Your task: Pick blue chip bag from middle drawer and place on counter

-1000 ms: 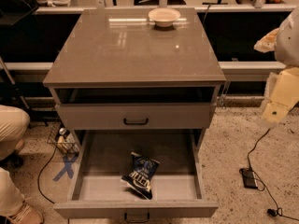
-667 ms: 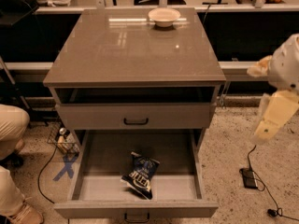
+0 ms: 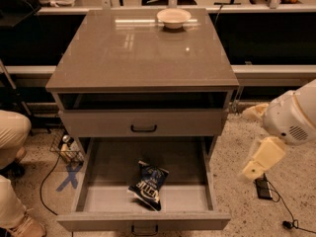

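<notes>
The bench [image 3: 138, 58] is glossy and smooth; the chip bag [image 3: 148, 185] is crinkled foil; the gripper [image 3: 255, 166], at four o'clock, looks like matt plastic.

Dark-blue bag [image 3: 148, 185], cream hand [image 3: 260, 162] at right

Open from above over the pulled-out wide grey middle drawer [image 3: 94, 174]; hemmed by low side walls.
Overhung at the rear by the closed flat grey upper drawer front [image 3: 98, 123] and the glossy grey-brown counter slab [image 3: 138, 53]. Bare on the floor left, right and behind the small crinkled dark-blue chip bag [image 3: 148, 185], lying near the front wall. Open across most of the slab, taken only at the far edge by a round cream bowl [image 3: 174, 18]. Off to the right, apart from the drawer: cream gripper [image 3: 253, 168].
</notes>
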